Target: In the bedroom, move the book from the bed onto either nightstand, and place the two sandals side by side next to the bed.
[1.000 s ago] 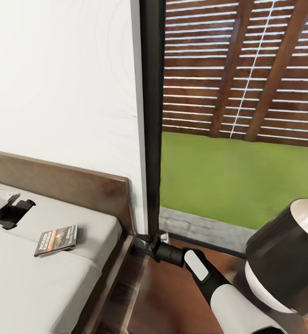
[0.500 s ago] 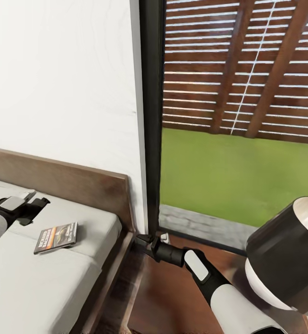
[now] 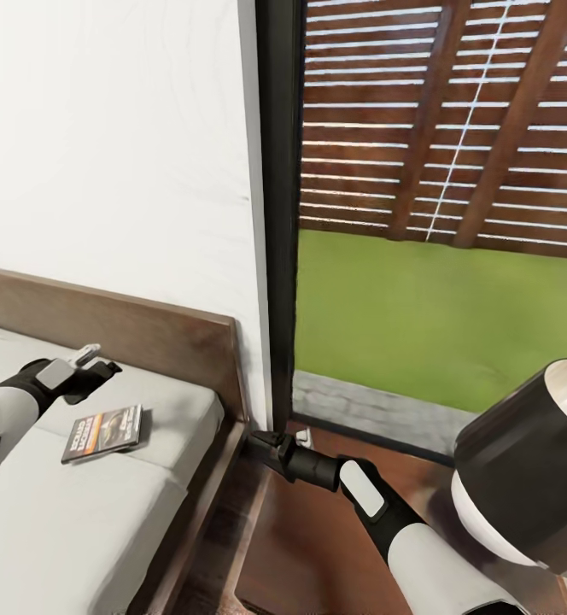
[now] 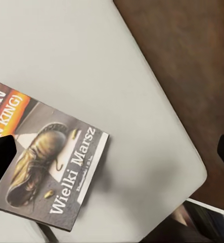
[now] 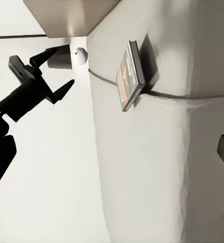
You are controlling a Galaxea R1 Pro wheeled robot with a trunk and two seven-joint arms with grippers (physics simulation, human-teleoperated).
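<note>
The right gripper [image 3: 262, 442] hangs low beside the bed [image 3: 189, 504], fingers wide apart and empty. Farther off, the left gripper [image 3: 104, 366] has swept across the mattress over the last second; its fingers, apart and empty, now hover just beyond the book [image 3: 102, 432], which lies flat beneath them. A grasp looks imminent.

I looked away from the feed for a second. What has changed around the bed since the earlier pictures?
The left gripper has travelled across the bed toward the headboard side and now hangs over the mattress just beyond the book; it has not taken hold of anything. The book lies flat where it was. The right gripper stays low beside the bed's corner, holding nothing. The head view shifted only slightly.
</note>
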